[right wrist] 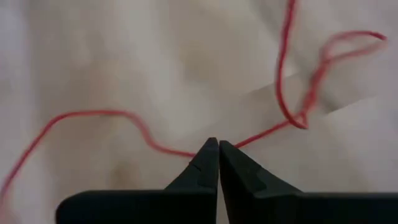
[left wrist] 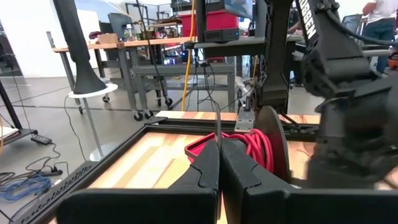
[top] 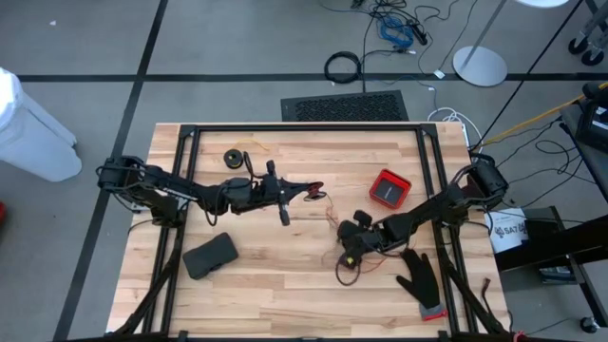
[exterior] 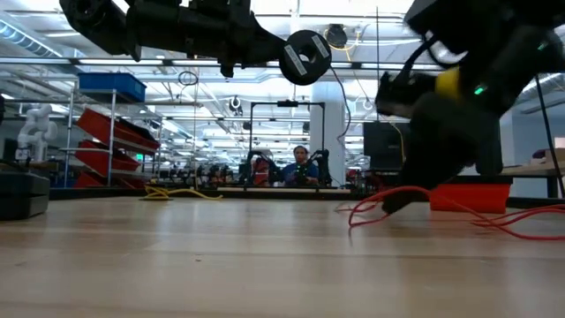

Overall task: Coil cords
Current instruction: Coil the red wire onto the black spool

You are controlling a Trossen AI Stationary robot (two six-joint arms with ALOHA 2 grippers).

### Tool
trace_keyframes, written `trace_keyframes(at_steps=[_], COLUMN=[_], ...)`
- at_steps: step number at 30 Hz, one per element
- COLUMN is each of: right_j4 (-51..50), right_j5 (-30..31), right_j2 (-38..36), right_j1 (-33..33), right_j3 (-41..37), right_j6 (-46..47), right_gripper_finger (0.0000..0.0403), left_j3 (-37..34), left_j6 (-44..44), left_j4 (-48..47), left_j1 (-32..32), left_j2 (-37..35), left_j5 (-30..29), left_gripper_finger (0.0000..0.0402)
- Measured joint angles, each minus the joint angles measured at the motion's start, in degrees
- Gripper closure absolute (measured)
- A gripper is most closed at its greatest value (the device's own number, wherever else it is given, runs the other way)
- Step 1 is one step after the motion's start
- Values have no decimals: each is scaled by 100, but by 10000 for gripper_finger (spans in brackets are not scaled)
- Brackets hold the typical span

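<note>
Overhead: red cord (top: pixel 344 271) loose on table (top: pixel 285 285) beside right gripper (top: pixel 348 258); left gripper (top: pixel 313 192) shut on spool (top: pixel 316 194), held aloft. Low view: snag risk where strands cross. Left wrist: fingers closed, spool edge-on. Right wrist: fingers pinched on cord (right wrist: pixel 124 121); thin, could slip free. Readable writing: "SAT" on the white sheet right of the table.
</note>
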Motion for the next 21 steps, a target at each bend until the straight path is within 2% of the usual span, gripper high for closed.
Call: trace_keyframes(at_steps=[4, 10, 13, 16, 18, 21], right_j4=[-201, -1329, -1436, -1143, -1061, -1076], right_j5=[-672, -1623, -1319, -322, 178, 365], right_j2=[-284, -688, -836, -838, -840, -838], right_j1=[336, 918, 1154, 1207, 1104, 777], right_j3=[1, 2, 2, 2, 4, 4], right_j6=[200, 945, 1310, 1351, 1317, 1181], right_gripper_finger=[403, 403, 403, 394, 375, 330], left_j3=[2, 2, 2, 2, 2, 2], left_j6=[0, 0, 0, 0, -2, -2], left_j4=[-4, 17, 33, 44, 44, 42], left_j1=[0, 0, 0, 1, 0, -20], left_j2=[0, 0, 0, 0, 0, 0], left_j5=[2, 4, 4, 4, 4, 4], left_gripper_finger=[401, 401, 401, 401, 401, 401])
